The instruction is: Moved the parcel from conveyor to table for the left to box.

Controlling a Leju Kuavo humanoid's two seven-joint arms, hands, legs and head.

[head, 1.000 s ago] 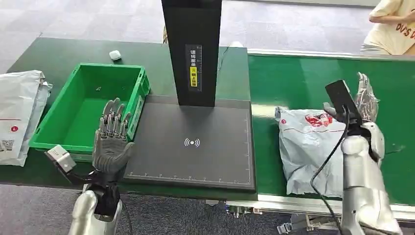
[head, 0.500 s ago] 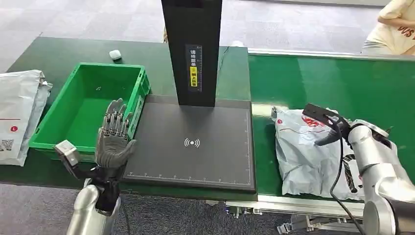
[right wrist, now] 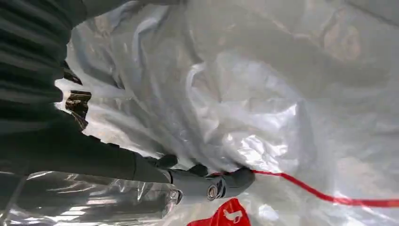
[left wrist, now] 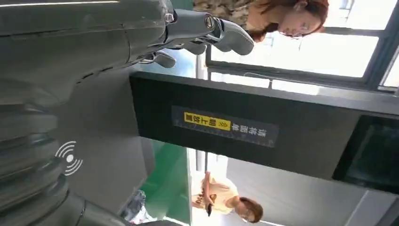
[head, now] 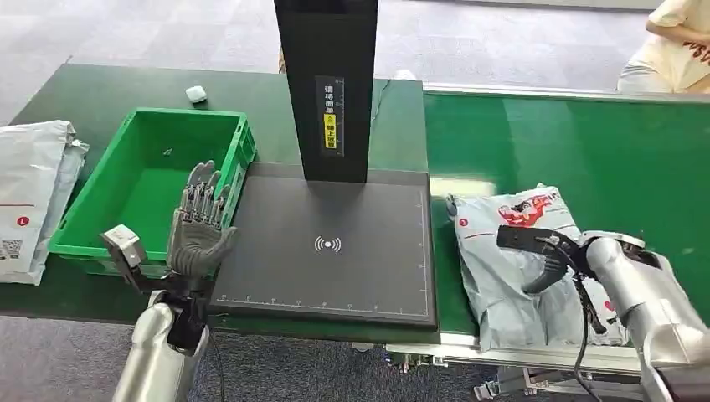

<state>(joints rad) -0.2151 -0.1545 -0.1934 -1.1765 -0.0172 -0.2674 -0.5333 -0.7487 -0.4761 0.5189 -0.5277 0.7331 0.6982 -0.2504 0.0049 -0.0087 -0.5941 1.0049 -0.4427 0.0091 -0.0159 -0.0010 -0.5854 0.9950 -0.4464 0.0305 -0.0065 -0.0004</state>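
While the parcel point(head: 523, 255) lies on the green conveyor point(head: 586, 142), just right of the black scanner pad point(head: 335, 243), I see it as a crumpled grey-white plastic mailer with a red line and a red logo near its far end. My right hand point(head: 548, 266) rests on top of it in the head view, mostly hidden behind the wrist camera, so from there I cannot tell how the fingers lie. The right wrist view fills that gap: the fingertips point(right wrist: 235, 181) press into the shiny wrinkled film beside the red line point(right wrist: 329, 195), yet whether they actually grasp the plastic I cannot tell. My left hand point(head: 199, 230) stands upright with fingers spread and empty, in front of the green bin point(head: 151, 180). The left wrist view adds the yellow label point(left wrist: 207, 121) on the scanner column point(left wrist: 263, 127) and two people beyond.
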